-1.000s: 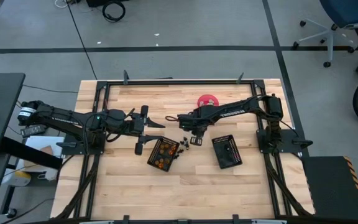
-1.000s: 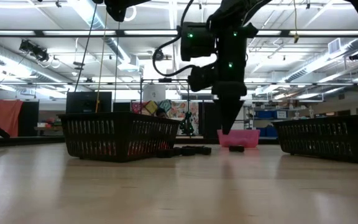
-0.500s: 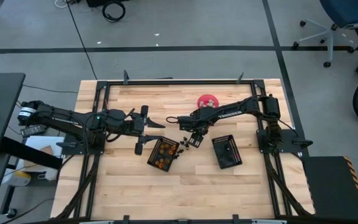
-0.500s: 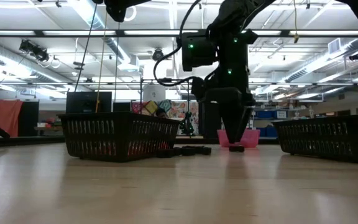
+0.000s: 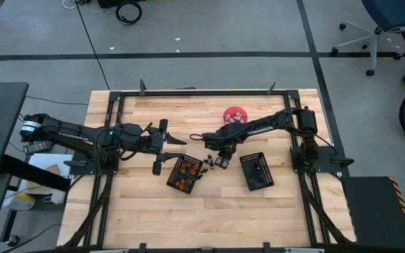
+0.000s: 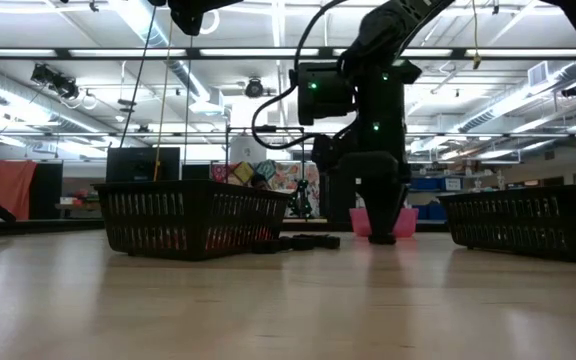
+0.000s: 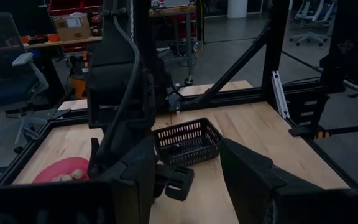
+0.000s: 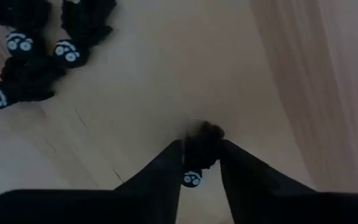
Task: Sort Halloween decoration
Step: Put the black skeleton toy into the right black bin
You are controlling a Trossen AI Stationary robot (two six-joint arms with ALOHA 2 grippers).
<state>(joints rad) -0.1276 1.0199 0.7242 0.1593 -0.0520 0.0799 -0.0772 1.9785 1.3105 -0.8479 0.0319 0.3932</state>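
Item: black decoration piece (image 8: 199, 149), small and fuzzy with a pale googly eye, lying on the desk (image 5: 259, 211) between the two baskets, directly between the fingers of the right pincer (image 8: 199, 163). The pincer stands nose-down over it, one finger on either side and close in on the piece; whether the fingers already press it cannot be told, but they are nearly closed around it and it still rests on the wood. Judged next step: finish the squeeze and lift straight up, since the piece sits centred in the gap with no offset to correct. Neighbouring stock: a loose cluster of further black pieces (image 8: 36, 56), each with a white eye, near but apart from the pincer. Basket with orange pieces (image 5: 184, 173) lies toward the left arm; second basket (image 5: 256, 171), black mesh, lies just beside the right pincer and is the nearer of the two. Pink bowl (image 5: 234, 114) farther back on the desk. Left pincer (image 5: 162, 147): fingers partly open, holding nothing, waiting beside the orange-filled basket, farther from the piece than the right.
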